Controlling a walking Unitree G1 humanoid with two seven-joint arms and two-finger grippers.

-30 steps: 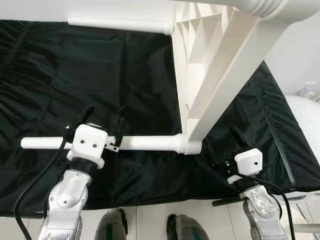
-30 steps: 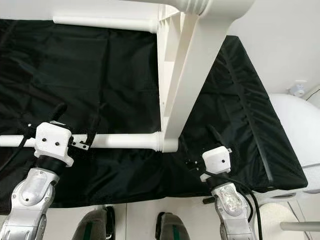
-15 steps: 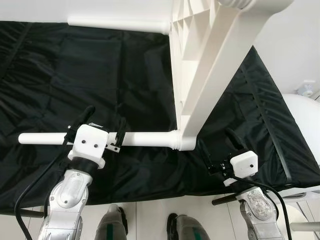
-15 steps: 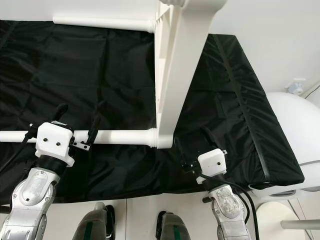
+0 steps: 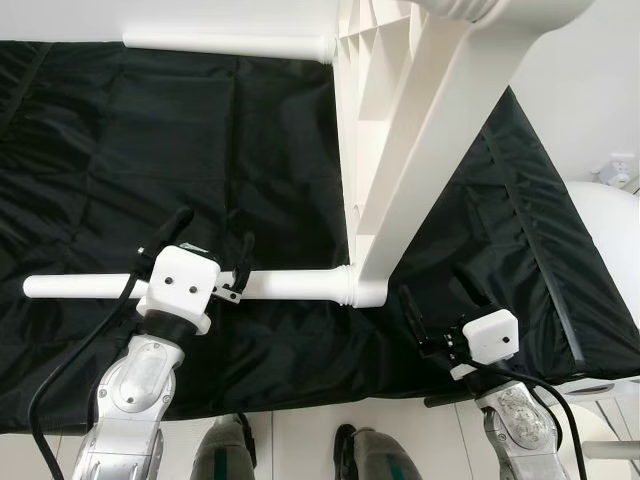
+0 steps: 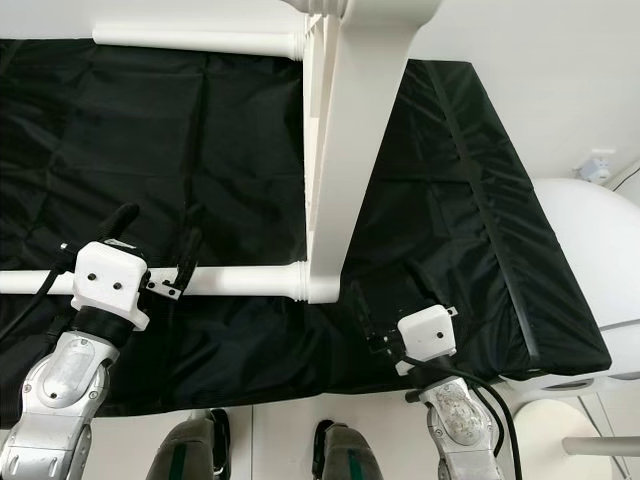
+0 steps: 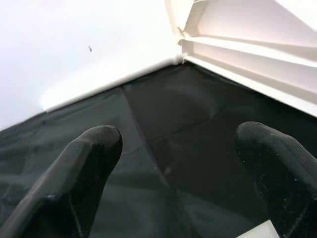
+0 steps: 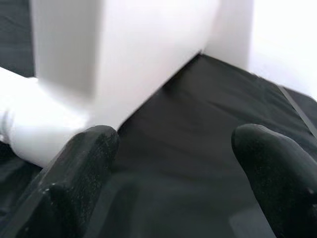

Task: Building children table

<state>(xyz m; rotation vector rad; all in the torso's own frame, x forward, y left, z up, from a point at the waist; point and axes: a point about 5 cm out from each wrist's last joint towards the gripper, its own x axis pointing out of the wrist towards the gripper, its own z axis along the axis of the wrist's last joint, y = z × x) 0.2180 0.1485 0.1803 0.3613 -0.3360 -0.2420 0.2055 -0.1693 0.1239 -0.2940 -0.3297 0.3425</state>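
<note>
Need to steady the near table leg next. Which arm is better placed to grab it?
Left. The left gripper is open above the near leg, so it likely has to come down and close. The right gripper is open over the black cloth, beside the tabletop, off the leg.

White table parts on black cloth, silver arms below.

The ribbed white plastic tabletop [image 5: 400,110] and round white plastic leg [image 5: 290,285] stand plain against the creased black fabric sheet [image 5: 150,150] that spreads across the frame. At lower left, the left gripper [image 5: 212,240] has black fingers on a white housing, above a silver arm; at lower right, the right gripper [image 5: 440,305] wears the same colours. Pale floor along the bottom edge.
</note>
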